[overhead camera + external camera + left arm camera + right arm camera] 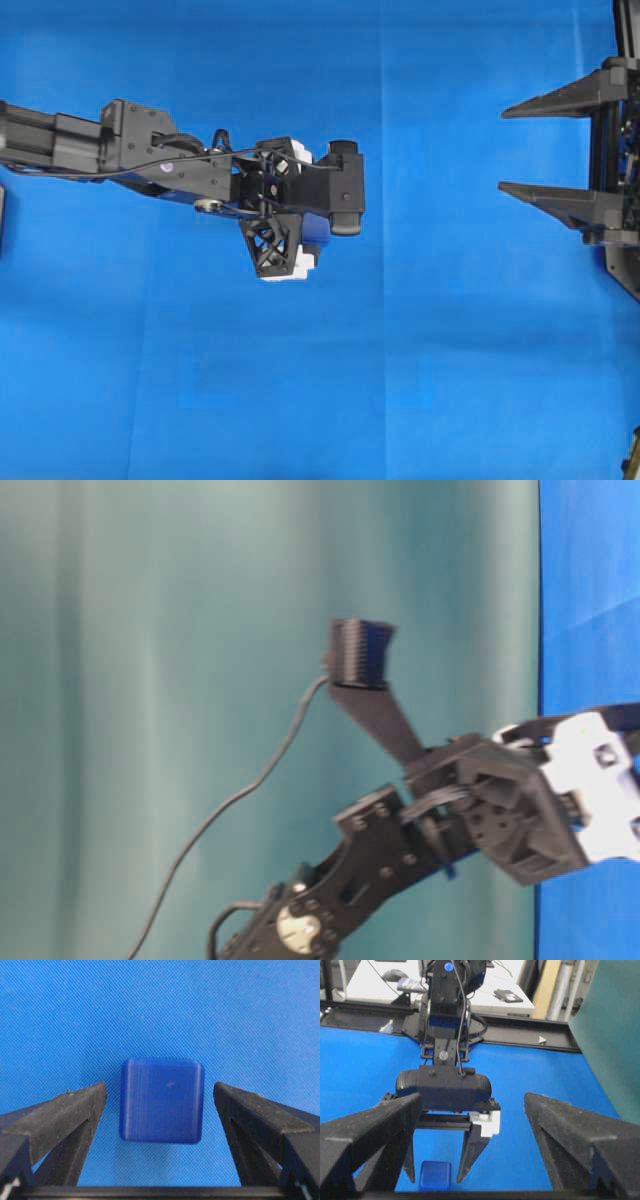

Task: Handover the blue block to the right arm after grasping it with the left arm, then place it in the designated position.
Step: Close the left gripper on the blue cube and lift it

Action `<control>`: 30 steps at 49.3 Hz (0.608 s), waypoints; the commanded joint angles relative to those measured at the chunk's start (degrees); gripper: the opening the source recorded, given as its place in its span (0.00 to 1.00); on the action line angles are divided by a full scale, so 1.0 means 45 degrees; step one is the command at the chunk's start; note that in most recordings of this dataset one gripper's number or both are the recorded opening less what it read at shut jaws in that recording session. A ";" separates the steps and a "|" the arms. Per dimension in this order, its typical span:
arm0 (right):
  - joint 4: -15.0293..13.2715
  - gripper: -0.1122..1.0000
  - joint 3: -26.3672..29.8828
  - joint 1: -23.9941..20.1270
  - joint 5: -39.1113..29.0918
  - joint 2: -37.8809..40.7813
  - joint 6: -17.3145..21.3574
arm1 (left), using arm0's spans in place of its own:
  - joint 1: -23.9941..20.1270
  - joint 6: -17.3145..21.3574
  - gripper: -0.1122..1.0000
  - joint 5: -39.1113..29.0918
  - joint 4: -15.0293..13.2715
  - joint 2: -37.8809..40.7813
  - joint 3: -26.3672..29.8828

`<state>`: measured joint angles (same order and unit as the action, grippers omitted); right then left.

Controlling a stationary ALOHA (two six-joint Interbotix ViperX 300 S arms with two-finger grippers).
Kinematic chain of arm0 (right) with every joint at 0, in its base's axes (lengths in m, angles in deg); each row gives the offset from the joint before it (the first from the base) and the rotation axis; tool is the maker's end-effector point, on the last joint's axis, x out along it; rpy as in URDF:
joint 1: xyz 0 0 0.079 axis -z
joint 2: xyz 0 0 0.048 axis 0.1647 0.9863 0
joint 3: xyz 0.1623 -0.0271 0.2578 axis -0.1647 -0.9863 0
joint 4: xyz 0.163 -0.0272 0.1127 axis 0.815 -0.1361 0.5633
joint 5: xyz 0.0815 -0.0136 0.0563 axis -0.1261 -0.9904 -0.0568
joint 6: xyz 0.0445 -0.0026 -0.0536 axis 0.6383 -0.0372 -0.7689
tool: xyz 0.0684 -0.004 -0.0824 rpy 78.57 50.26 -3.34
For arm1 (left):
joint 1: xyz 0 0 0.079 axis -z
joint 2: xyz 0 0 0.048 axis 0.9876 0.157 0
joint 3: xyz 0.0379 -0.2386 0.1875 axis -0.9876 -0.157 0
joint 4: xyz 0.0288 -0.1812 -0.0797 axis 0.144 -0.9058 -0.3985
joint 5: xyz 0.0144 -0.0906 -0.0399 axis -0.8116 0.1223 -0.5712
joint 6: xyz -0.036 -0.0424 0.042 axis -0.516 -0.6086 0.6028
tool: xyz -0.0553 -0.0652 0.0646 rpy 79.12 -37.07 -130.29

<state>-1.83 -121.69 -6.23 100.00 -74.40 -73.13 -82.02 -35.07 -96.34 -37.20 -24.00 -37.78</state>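
The left end effector [160, 1110] straddles the small navy-blue rounded cube [162, 1100], fingers wide, untouching; the right end effector [520, 148] gapes wide, empty.

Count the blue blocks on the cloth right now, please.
1. The blue block lies on the blue cloth between the open left gripper fingers, untouched. In the overhead view the arm covers it; no others show.
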 commanded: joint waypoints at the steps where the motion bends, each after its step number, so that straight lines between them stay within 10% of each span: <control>1: 0.0059 0.97 0.0273 0.0020 0.0137 0.0117 0.0020 | -0.0039 0.0020 0.92 0.0137 0.0039 -0.0039 0.0117; 23: 0.0059 0.97 0.0254 0.0020 0.0117 0.0176 0.0020 | 0.0078 0.0098 0.90 0.0371 0.0039 0.0059 0.0078; 30: 0.0059 0.97 0.0254 0.0020 0.0137 0.0195 0.0020 | 0.0156 0.0078 0.70 0.0313 0.0039 0.0078 0.0078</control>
<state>-1.66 -121.78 -6.23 100.09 -73.87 -73.13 -81.76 -34.90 -95.11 -37.20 -22.60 -37.96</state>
